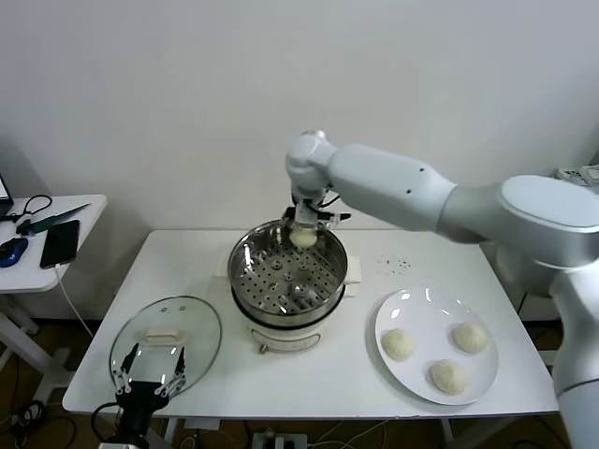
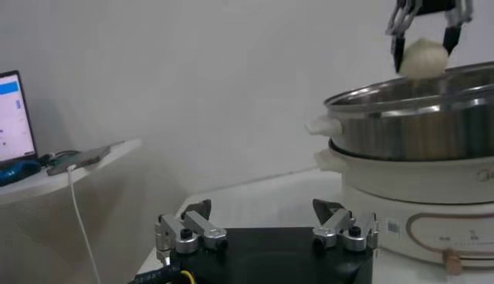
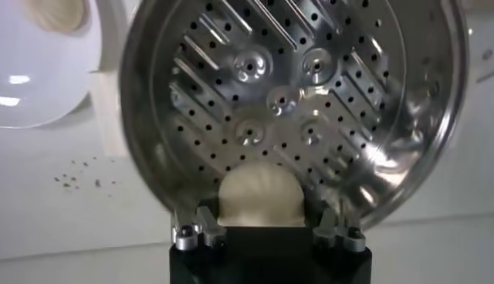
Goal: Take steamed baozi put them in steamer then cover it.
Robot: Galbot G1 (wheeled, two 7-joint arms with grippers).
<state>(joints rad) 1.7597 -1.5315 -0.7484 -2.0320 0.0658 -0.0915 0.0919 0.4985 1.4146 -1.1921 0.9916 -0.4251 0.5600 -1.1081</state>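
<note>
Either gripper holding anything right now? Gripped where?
Right gripper holds one bun by its sides, above the steamer's far rim. Left gripper is open and empty, near the glass lid.

White plate; phone; laptop.

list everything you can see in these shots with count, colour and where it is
baozi: 1, cream-white, between the right end effector's fingers above the steamer's far rim
baozi on plate: 3, cream-white, apart from each other
plate: 1, white, table's right side
steamer: 1, shiny steel on white base, table centre, tray bare
cover: 1, clear glass, white handle, flat on table's front left
table: 1, white
side table: 1, white, far left, holding a dark phone and cables
left end effector: open, low at the front left beside the cover
right end effector: around the baozi over the steamer
</note>
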